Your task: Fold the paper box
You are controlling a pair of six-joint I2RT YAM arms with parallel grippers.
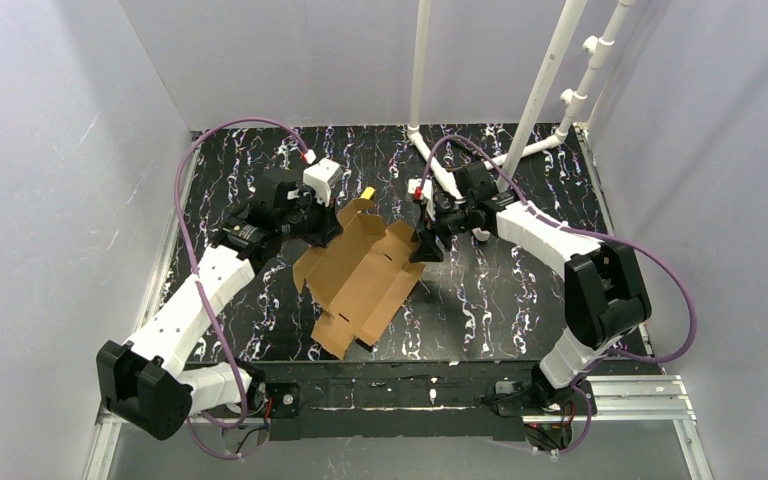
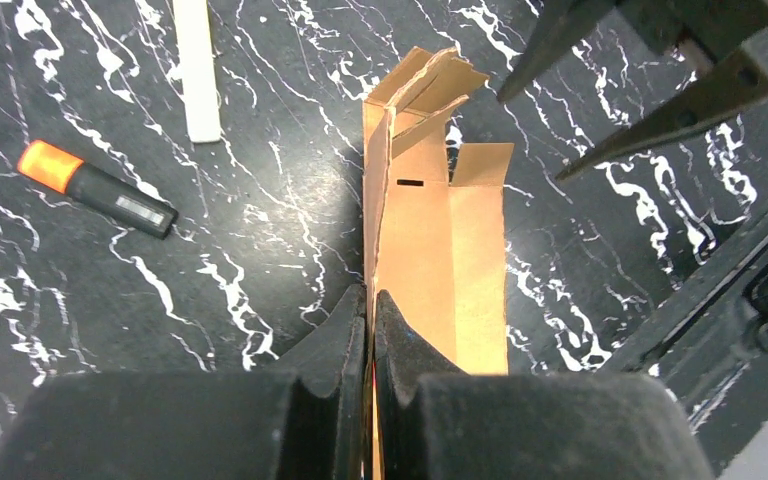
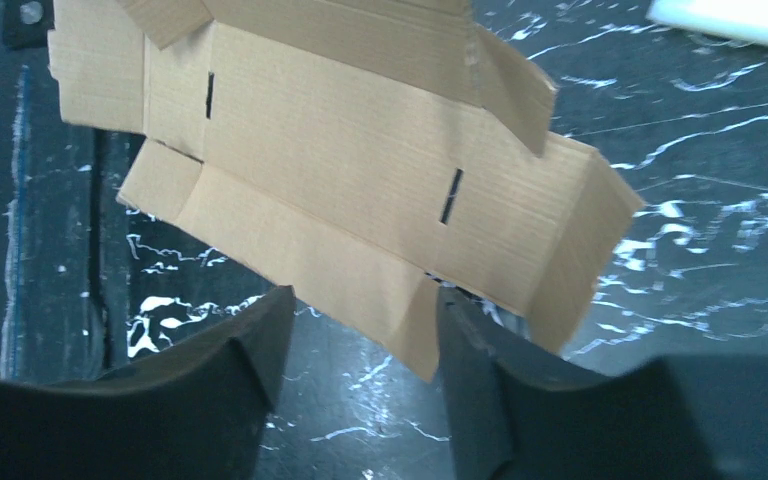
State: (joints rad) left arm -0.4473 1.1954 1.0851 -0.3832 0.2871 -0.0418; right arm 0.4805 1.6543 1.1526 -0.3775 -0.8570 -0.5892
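The left gripper (image 1: 328,224), left of centre in the overhead view, has its claw pressed together on a raised side panel of the paper box (image 1: 365,278). The left wrist view shows the thin cardboard edge running straight between the two pads (image 2: 345,335). The box lies in the middle of the overhead frame. It is a part-formed die-cut sheet running from upper centre towards lower centre, its long panels creased up into a shallow trough and its end flaps loose.

It looks light, fairly stiff within each panel, and ready to bend at the scored lines. A hard pinch would likely dent it, and a one-sided pull would likely drag the whole sheet along. The best holds appear to be panel edges close to a crease, not the floppy tabs.

Just right of the box, the right gripper (image 1: 428,247) stands with its claw spread. A flap edge dips between the fingers unclamped; whether it touches one I cannot tell.

The table (image 1: 520,300) is black with white marbling and looks smooth, so it probably offers little grip. An orange-capped marker (image 2: 95,190) lies at the left of the left wrist view, apart from the box. White pipes (image 1: 545,70) rise at the upper right, and plain pale walls close in both sides.
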